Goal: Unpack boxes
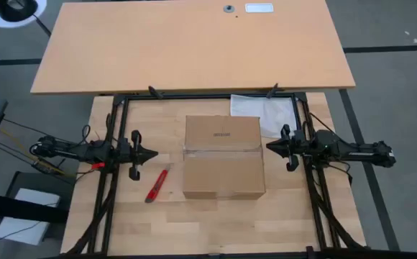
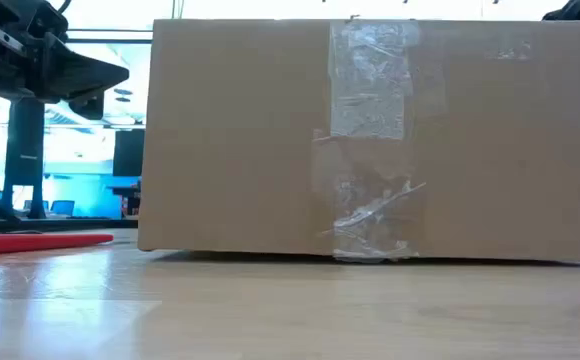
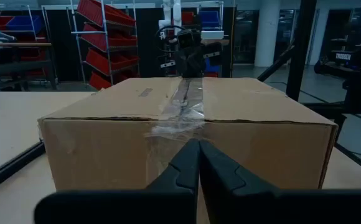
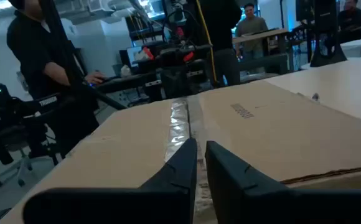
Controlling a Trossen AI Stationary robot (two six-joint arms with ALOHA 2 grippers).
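The left end effector [image 1: 153, 154] hovers over the desk [image 1: 216, 216] a little way off the carton's left side, its fingers pressed together and holding nothing; in its wrist view the closed tips [image 3: 199, 163] point at the taped seam on the carton's side. Just in front of it lies a red cutter [image 1: 157, 185], flat on the wood, near the carton's left front corner but apart from it.

The carton [image 1: 221, 157] sits in the middle of the desk, flaps shut, a strip of clear tape [image 1: 221, 150] running across its top from left to right and down both sides. A small dark logo [image 1: 222, 134] shows on the rear half of the top. In the low view the carton stands flat on the desk with crinkled tape down its near face.

Behind the carton's right rear corner lies a clear bag [image 1: 264, 113].

The right end effector [image 1: 269, 146] sits just at the carton's right edge, level with the seam, fingers nearly together and gripping nothing.
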